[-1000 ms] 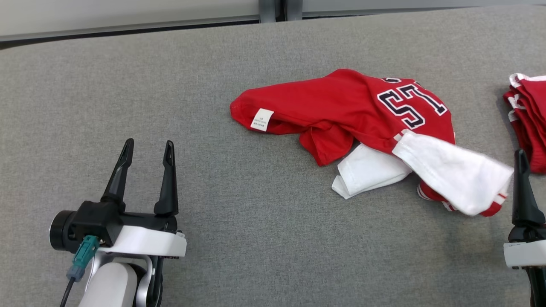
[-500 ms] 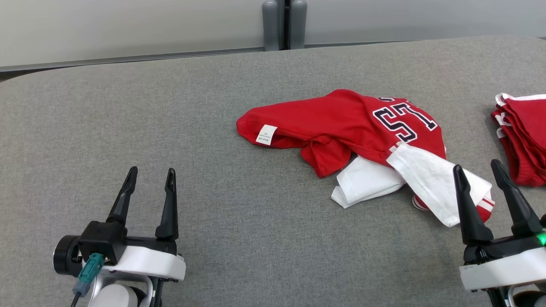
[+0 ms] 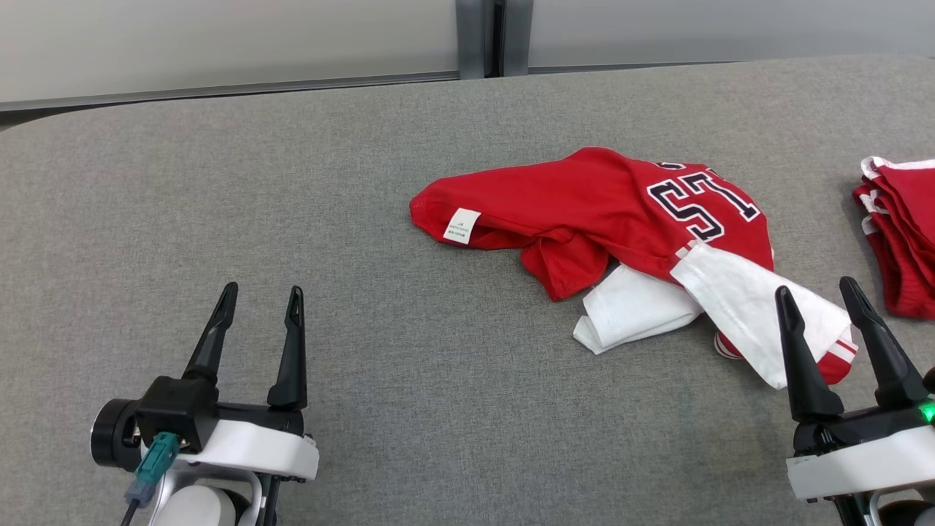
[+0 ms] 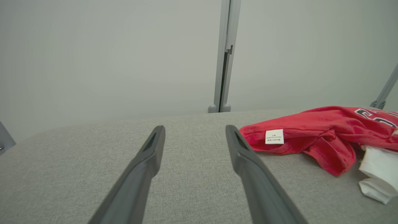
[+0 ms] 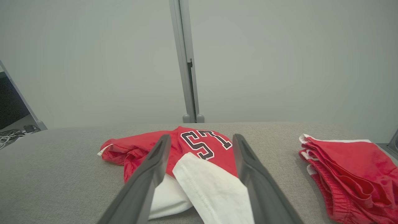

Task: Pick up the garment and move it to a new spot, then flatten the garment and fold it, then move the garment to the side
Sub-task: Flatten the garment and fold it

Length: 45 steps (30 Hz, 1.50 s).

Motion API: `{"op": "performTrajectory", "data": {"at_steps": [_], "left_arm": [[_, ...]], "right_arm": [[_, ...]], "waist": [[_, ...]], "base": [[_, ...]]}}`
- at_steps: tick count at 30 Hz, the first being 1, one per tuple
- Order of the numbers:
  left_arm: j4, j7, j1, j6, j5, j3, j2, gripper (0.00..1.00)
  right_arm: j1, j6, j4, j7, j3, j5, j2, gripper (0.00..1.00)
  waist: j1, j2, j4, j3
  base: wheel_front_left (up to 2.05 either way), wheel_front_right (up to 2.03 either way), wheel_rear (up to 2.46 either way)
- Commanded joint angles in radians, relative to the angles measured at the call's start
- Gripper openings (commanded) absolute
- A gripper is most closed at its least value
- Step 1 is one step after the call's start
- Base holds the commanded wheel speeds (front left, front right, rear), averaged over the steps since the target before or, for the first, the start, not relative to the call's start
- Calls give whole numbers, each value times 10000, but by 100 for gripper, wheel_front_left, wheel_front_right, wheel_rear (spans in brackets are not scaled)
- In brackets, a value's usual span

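While the left gripper (image 3: 261, 288) and the right gripper (image 3: 817, 283) both hang over the grey table (image 3: 219, 183) with fingers spread wide and nothing in them, the red garment (image 3: 584, 212) lies crumpled just ahead of the right one (its white sleeve (image 3: 745, 307) sits right by those fingertips) and well off to the left gripper's right. Out past the right gripper's right side there's a folded red stack (image 3: 906, 241), apart from the garment.

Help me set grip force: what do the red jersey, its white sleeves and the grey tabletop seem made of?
Red jersey: soft matte knit, likely cotton or a blend; it slumps in loose folds. White sleeves: similar thin matte fabric, creased flat. Grey tabletop: woven or felt-like textile covering, fine heathered grain, no shine.
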Motion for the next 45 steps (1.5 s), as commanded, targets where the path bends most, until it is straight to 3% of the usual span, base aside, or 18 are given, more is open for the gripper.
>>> {"op": "performTrajectory", "data": {"at_steps": [1, 13, 18, 26, 27, 29, 30, 38, 45], "left_arm": [[-42, 2, -99, 33, -68, 10, 64, 100], [848, 663, -2462, -821, -97, -987, -424, 100], [2942, 1371, -4418, -1256, -448, -1198, -704, 100], [6070, 1807, -5840, -1400, -1187, -780, -850, 100], [6329, 1766, -5938, -1458, -1237, -768, -859, 85], [6778, 1624, -6054, -1576, -1365, -722, -861, 8], [6957, 1509, -6129, -1594, -1347, -723, -824, 0], [7676, 743, -6225, -1759, -1365, -766, -663, 0], [7864, 294, -5910, -1644, -1417, -767, -631, 0]], "right_arm": [[-108, 0, -18, -9, -19, -1, -40, 100], [-555, 0, -85, -62, 118, 56, 71, 100], [-905, 0, 142, -195, 395, 122, 148, 100], [-1213, 0, 703, -541, 808, 328, 126, 100], [-1214, 0, 770, -590, 822, 362, 124, 100], [-1187, 0, 894, -661, 827, 412, 125, 100], [-1142, 0, 946, -700, 835, 433, 123, 100], [-418, 0, 1161, -646, 879, 500, 318, 100], [-77, 0, 1642, -678, 1102, 791, 542, 100]], "waist": [[0, 0, 6, 33], [0, 0, -363, 1058], [0, 0, -918, 1745], [0, 0, -1504, 2095], [0, 0, -1531, 2113], [0, 0, -1571, 2141], [0, 0, -1591, 2150], [0, 0, -1731, 2110], [0, 0, -1782, 2088]], "base": [[0, 0, 0], [0, 0, 0], [0, 0, 0], [0, 0, 0], [0, 0, 0], [0, 0, 0], [0, 0, 0], [0, 0, 0], [0, 0, 0]]}}
